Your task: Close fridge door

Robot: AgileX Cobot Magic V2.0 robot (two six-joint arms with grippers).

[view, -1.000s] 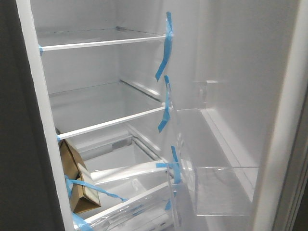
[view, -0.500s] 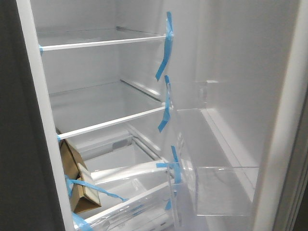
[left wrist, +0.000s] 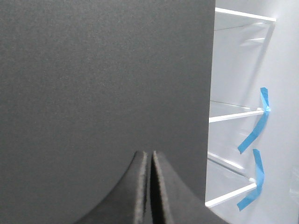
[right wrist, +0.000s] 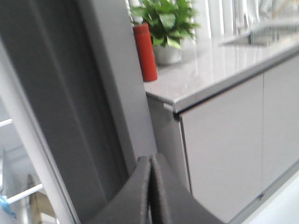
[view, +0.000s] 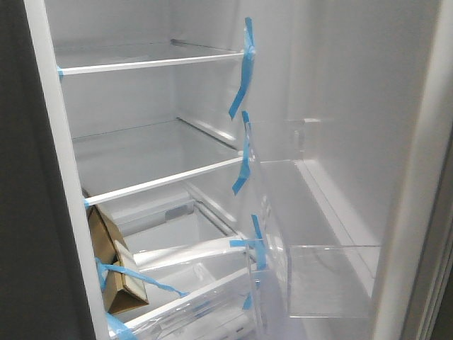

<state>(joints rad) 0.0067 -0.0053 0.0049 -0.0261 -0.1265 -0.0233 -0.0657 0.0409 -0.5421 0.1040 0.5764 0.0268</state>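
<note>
Right gripper: fingers pressed together, nothing between them. My right wrist view looks along the dark outer edge of the fridge door, with the pale cabinet front and grey countertop behind, a red bottle and potted plant on it. That view is motion-blurred, so I judge the arm is moving. I cannot tell whether the fingers touch the door.

Left gripper: also clamped shut and empty, facing the matching dark-grey twin panel; contact not confirmed. Past that panel's edge I see glass shelves and strips of blue tape.

Front view: the fridge door is open on the right, white lining towards me, clear door bins empty. Its pale gasket rim runs down the right edge.

Change over the last second: small. The upper clear bin's outline near the tape has come more plainly into sight, and the rim leans a shade further across the frame. I read this as the door just starting to swing in, though the shift is slight.

Meaning for the task: barely begun. The cavity is wide open, cardboard box below the lower shelf inside and seemingly clear of the door's path. Most of the swing remains.
</note>
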